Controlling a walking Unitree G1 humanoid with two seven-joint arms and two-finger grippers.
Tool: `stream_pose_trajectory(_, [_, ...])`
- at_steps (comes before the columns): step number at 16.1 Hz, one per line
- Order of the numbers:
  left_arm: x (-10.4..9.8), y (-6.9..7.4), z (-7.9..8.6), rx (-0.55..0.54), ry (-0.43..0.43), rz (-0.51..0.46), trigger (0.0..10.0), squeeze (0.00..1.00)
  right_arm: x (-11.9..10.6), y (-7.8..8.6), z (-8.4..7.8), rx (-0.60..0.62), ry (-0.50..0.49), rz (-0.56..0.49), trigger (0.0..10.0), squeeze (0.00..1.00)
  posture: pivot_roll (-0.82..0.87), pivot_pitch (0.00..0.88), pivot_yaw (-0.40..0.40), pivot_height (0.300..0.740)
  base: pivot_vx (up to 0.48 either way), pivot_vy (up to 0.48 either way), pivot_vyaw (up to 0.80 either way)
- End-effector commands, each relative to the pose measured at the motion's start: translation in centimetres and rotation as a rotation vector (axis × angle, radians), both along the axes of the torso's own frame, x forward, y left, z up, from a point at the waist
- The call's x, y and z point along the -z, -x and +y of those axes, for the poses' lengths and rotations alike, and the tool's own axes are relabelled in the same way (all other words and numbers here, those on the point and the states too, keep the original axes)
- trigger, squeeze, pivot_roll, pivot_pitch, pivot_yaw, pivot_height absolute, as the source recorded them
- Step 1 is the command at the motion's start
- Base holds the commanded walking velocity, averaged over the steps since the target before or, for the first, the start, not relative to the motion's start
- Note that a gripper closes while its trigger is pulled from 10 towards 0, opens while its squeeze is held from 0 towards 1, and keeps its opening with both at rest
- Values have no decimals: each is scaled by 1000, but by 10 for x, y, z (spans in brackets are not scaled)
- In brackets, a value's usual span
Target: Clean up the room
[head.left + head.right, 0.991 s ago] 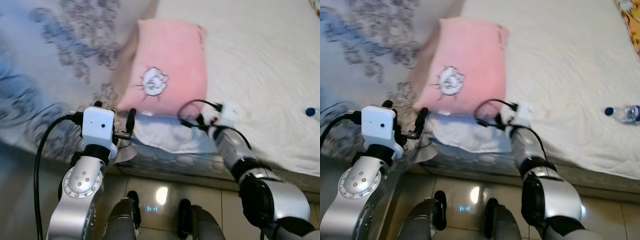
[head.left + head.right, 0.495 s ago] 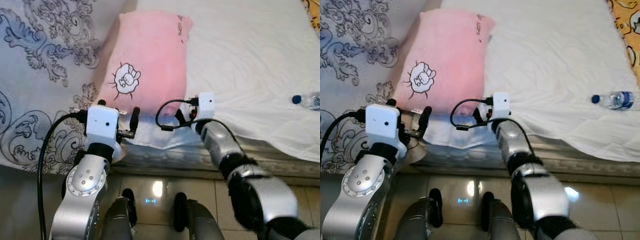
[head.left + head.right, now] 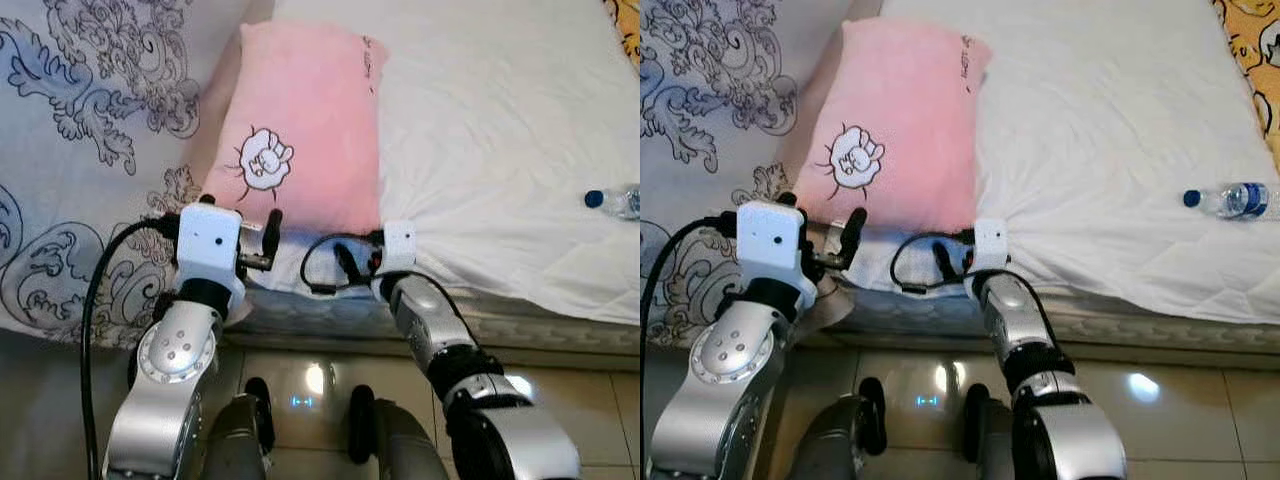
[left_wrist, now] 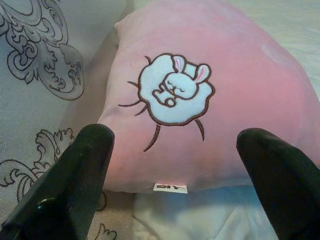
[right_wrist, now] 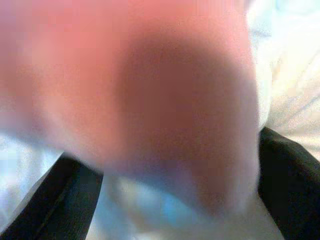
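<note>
Pink pillow (image 3: 305,130) lay on the white bed (image 3: 500,130); left gripper (image 4: 190,165) hovered spread before it, right gripper (image 5: 175,190) spread against its near edge.

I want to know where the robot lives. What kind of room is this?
Most likely a bedroom. A pink pillow with a bunny picture lies on a bed with a white quilt, beside a patterned blanket. The floor is tiled.

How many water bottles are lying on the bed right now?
1. The water bottle lies on its side on the white sheet, far to the robot's right, apart from the pink pillow. Others may lie outside the picture.
</note>
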State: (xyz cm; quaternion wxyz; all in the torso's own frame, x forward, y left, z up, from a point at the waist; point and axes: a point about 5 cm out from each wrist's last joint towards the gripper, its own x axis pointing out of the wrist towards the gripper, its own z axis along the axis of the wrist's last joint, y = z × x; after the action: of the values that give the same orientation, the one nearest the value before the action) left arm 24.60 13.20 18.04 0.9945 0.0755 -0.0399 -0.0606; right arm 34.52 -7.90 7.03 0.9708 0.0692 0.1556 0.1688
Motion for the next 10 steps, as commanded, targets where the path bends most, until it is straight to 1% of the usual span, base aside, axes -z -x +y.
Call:
stream_pose_trajectory(1, [2,1,0,0,3,3,10000,0,-6,2,9,-34,-26,-5,10000,0,141,310,-44,740,0,0,0])
stream_pose_trajectory(2, [2,1,-1,2,3,2,10000,0,-13,4,16,-55,-55,2,10000,0,140,308,-50,740,0,0,0])
stream_pose_trajectory(3, [2,2,-2,8,-4,-2,10000,0,-7,17,18,-58,-74,53,10000,0,142,306,-56,740,0,0,0])
stream_pose_trajectory(4, [1,2,-1,6,-9,-7,10000,0,10,40,19,-50,-65,117,10000,0,143,305,-56,740,0,0,0])
stream_pose_trajectory(5, [1,1,2,-5,-7,-5,10000,0,35,71,22,-52,-60,217,10000,0,133,306,-54,740,0,0,0])
stream_pose_trajectory(6, [2,0,3,-7,-6,-5,10000,0,42,80,24,-51,-59,249,10000,0,133,306,-54,740,0,0,0])
stream_pose_trajectory(7, [2,-1,3,-5,-7,-5,10000,0,48,96,30,-69,-64,273,10000,0,124,306,-49,740,0,0,0])
stream_pose_trajectory(8, [2,-3,1,4,-6,-7,10000,0,44,104,34,-79,-76,278,10000,0,115,304,-44,740,0,0,0])
stream_pose_trajectory(9, [1,-4,-1,10,-5,-9,10000,0,37,104,30,-80,-60,249,10000,0,113,301,-43,740,0,0,0])
stream_pose_trajectory(10, [1,-5,-1,12,-4,-11,10000,0,23,97,23,-70,-29,178,10000,0,116,296,-43,740,0,0,0])
